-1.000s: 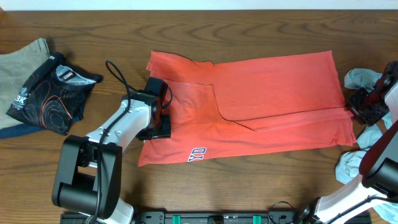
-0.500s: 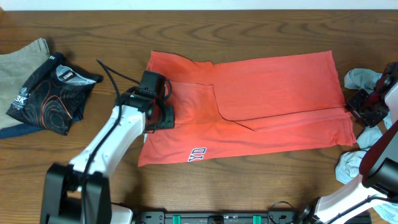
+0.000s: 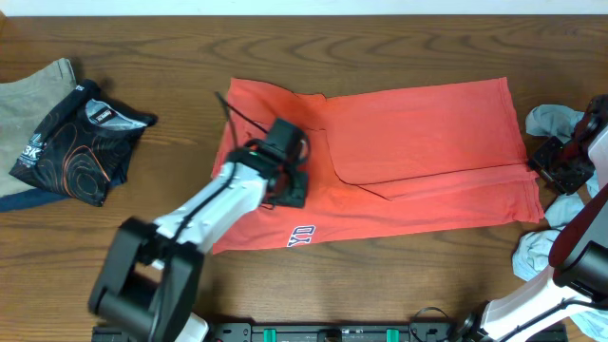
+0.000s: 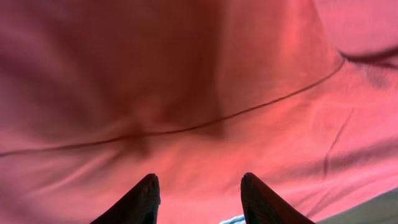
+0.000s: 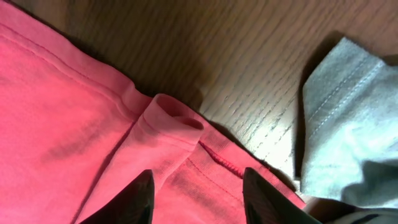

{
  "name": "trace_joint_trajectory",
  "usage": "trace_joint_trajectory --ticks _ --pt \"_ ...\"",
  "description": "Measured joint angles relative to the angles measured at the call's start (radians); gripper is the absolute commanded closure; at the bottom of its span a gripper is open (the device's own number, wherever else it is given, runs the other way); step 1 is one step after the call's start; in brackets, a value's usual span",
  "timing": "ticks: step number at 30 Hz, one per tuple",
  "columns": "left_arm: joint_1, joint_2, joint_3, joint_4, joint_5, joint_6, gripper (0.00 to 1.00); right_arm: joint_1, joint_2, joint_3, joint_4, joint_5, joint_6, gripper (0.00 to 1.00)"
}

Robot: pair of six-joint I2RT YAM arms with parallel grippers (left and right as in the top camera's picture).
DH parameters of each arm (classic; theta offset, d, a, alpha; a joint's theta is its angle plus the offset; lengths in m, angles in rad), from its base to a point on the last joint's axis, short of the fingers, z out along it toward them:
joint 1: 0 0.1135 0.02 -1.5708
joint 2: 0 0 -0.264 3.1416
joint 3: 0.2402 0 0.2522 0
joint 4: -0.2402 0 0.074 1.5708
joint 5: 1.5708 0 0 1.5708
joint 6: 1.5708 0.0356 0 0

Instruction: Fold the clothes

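A red T-shirt [image 3: 408, 152] lies spread flat across the middle of the table, partly folded, with a navy and white logo near its front edge. My left gripper [image 3: 285, 180] hovers over the shirt's left part; in the left wrist view its fingers [image 4: 199, 186] are open with only red cloth [image 4: 186, 81] below. My right gripper [image 3: 560, 163] is at the shirt's right edge. In the right wrist view its fingers [image 5: 198, 186] are open over the red hem [image 5: 168, 121], holding nothing.
A black patterned garment [image 3: 81, 142] lies on a tan one [image 3: 28, 90] at the far left. Light blue cloth [image 3: 551, 122] lies at the right edge by my right gripper, also in the right wrist view [image 5: 348, 130]. Bare wood shows along the back.
My left gripper has moved right, from the shirt's left edge to over its left-middle part. The right arm has not moved. The shirt lies as before.
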Motion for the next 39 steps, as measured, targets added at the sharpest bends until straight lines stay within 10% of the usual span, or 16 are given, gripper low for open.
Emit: trace_joint_trajectory --ticks 39 --pt "-0.059 0.106 0.018 0.042 -0.031 -0.098 0.57 0.001 0.000 -0.113 0.196 -0.001 -0.032 0.61"
